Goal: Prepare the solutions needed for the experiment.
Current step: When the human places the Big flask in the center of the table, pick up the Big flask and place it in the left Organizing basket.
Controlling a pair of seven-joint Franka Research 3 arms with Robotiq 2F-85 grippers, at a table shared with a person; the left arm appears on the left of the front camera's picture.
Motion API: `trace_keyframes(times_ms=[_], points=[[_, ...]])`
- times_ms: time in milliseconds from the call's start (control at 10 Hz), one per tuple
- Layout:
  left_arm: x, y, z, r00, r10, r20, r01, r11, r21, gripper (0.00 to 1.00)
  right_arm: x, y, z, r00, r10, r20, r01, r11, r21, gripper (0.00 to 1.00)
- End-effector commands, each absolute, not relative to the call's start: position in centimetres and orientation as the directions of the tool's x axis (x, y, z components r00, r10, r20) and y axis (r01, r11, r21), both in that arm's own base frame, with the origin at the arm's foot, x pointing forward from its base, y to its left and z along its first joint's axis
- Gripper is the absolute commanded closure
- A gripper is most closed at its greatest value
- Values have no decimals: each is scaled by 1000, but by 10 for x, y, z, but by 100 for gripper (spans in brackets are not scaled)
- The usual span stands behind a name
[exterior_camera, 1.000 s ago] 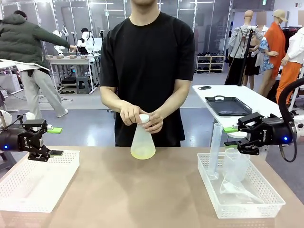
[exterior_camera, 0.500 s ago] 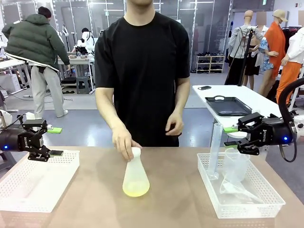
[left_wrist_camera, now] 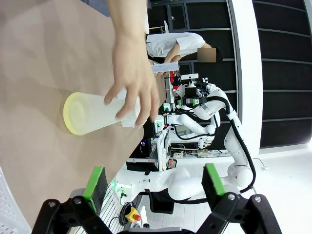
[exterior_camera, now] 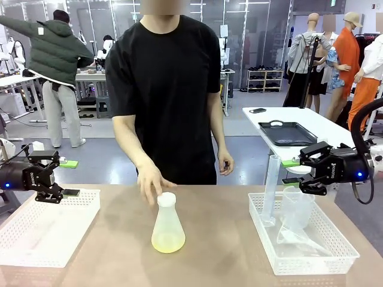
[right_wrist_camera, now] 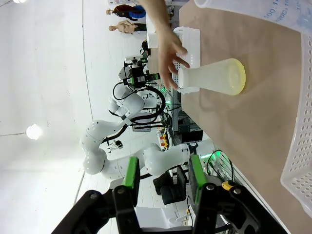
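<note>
A small amount of pale yellow liquid [exterior_camera: 168,242] is seen at the bottom of a translucent cone-shaped flask [exterior_camera: 167,222], which stands upright near the middle of the brown table [exterior_camera: 221,257]. The flask's neck is closed by a white stopper [exterior_camera: 166,198].

One hand [exterior_camera: 149,182] of the person is held just behind and above the stopper, palm down, fingers spread and bent slightly downward, with the forearm sloping down from the shoulder. Whether the fingers touch the flask cannot be told from the front view. In the left wrist view the hand [left_wrist_camera: 131,83] is seen across the neck of the flask [left_wrist_camera: 95,113]. The person's other hand [exterior_camera: 225,162] is hung loosely at the side.

The left gripper [exterior_camera: 70,178] is held level above the far corner of the white basket [exterior_camera: 84,224] at the table's left edge. Its fingers are pointed toward the middle and spread apart, with nothing between the green pads [left_wrist_camera: 95,183].

The right gripper [exterior_camera: 291,171] is held level above the far side of the second white basket [exterior_camera: 311,266], pointed toward the middle, its fingers apart and gripping nothing. A tall clear cylinder [exterior_camera: 272,188] and a clear beaker [exterior_camera: 296,206] are set in that basket, just below the gripper. Both grippers are well apart from the flask.
</note>
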State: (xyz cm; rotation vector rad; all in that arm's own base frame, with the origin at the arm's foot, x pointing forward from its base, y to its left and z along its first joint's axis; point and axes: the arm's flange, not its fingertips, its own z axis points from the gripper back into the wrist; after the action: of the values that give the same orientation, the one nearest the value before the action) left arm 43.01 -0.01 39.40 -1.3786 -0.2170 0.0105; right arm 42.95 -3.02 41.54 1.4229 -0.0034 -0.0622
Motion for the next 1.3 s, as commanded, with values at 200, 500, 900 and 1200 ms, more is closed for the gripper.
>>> trace_keyframes(times_ms=[200, 500, 900, 1200], points=[[443, -7, 402, 966, 81, 244, 217, 249, -944, 0, 429, -31, 416, 999, -42, -35, 41, 142, 989, 48], [468, -30, 420, 867, -75, 493, 490, 310, -815, 0, 429, -31, 416, 999, -42, -35, 41, 142, 989, 48], [463, -81, 429, 539, -471, 698, 837, 207, -507, 0, 429, -31, 416, 999, -42, -35, 41, 142, 989, 48], [459, -90, 431, 562, -487, 669, 817, 199, -541, 0, 429, -31, 416, 999, -42, -35, 41, 142, 989, 48]])
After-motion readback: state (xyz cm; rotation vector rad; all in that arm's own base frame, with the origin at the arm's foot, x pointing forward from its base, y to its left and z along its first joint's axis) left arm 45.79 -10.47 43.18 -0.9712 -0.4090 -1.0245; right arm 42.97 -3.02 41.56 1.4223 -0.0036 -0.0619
